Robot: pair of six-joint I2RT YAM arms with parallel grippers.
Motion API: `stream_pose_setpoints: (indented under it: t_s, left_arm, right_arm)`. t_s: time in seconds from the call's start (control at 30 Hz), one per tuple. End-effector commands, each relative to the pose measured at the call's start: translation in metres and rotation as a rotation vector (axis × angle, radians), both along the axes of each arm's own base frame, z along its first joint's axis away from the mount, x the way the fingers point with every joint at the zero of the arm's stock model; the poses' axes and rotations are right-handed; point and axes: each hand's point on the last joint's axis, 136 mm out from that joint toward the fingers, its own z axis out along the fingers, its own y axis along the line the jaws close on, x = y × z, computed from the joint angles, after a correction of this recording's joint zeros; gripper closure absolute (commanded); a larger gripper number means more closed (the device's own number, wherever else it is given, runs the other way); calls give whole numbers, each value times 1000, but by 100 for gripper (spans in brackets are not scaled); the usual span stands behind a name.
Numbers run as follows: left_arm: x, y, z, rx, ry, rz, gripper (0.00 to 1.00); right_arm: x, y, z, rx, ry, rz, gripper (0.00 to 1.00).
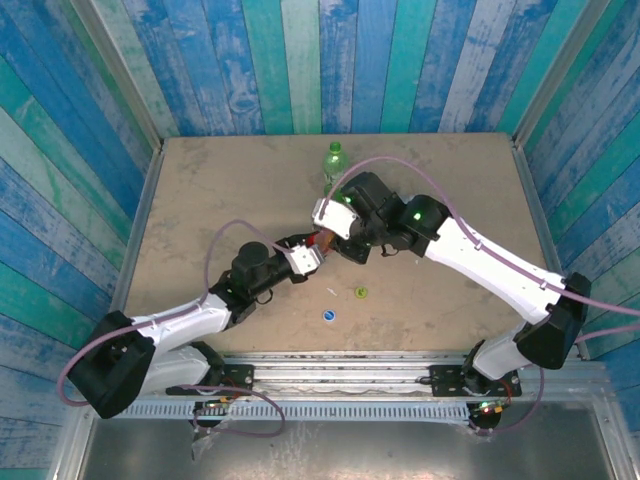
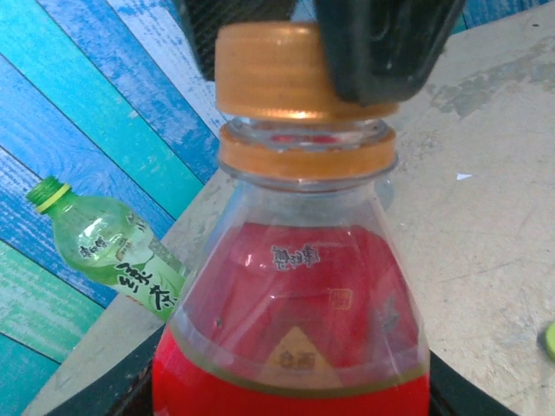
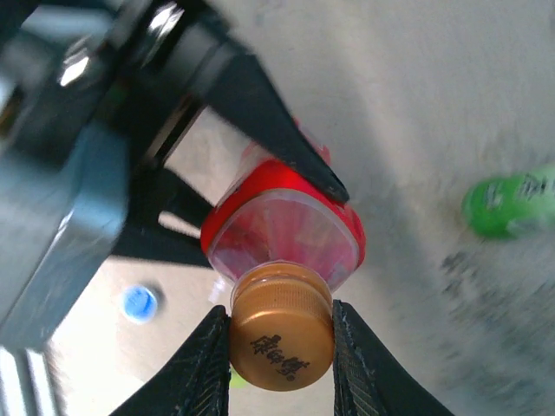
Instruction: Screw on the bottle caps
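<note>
right claw [image 3: 280, 345] clamped on the orange cap [image 2: 273, 69], set on the neck for twisting; left claw [image 1: 318, 247] grips the red bottle [image 2: 295, 321] to brace it; blue cap [image 1: 328, 316] and yellow-green cap [image 1: 360, 292] wait on the surface [image 1: 220, 180], green bottle [image 1: 334, 160] beyond

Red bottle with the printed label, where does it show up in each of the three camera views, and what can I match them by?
Top external: red bottle, a small red sliver at the middle of the table.
Left wrist: centre and bottom, close up, orange cap on top.
Right wrist: centre, seen cap-end on.
Shared landmark: green bottle, top centre, then left, then blurred at right.
</note>
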Motion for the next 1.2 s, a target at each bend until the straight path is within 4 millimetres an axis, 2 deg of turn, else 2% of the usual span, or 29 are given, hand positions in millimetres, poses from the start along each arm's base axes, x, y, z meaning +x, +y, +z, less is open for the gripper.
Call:
stream_pose_setpoints:
  t_s: [0.0, 0.07, 0.13, 0.2, 0.27, 0.33, 0.43, 0.53, 0.63, 0.77, 0.93, 1.17]
  left_arm:
    - [-3, -12, 26, -54, -52, -50, 49]
    - [-3, -11, 24, -50, -49, -47, 48]
    - [-3, -12, 23, -44, -48, -50, 48]
    - [-3, -12, 23, -41, -49, -52, 48]
    - [-5, -14, 24, -42, -48, -66, 48]
    - [-6, -14, 22, -36, -42, -72, 48]
    - [-8, -13, 19, -20, -43, -77, 48]
    - [-9, -13, 20, -15, -46, -80, 48]
    - [-9, -13, 20, -8, -47, -81, 48]
    - [-10, -13, 22, -6, -48, -84, 48]
    - [-10, -13, 22, -3, -47, -88, 48]
    - [-12, -16, 25, -4, -42, -107, 48]
  right_arm:
    - [24, -3, 11, 302, 245, -568, 92]
    - [11, 8, 8, 359, 371, -573, 88]
    - [8, 4, 10, 353, 357, -551, 84]
    - [10, -4, 14, 310, 261, -466, 76]
    - [6, -10, 19, 233, 123, -293, 58]
    - [-2, -14, 23, 164, 2, -119, 46]
    - [-20, -17, 29, 96, -173, 170, 40]
    - [-32, -22, 31, -5, -346, 422, 39]
    - [-33, -28, 28, -131, -420, 562, 39]
    - [-22, -27, 23, -246, -451, 630, 42]
    - [-14, -22, 16, -300, -440, 666, 51]
    - [-19, -14, 5, -304, -389, 710, 53]
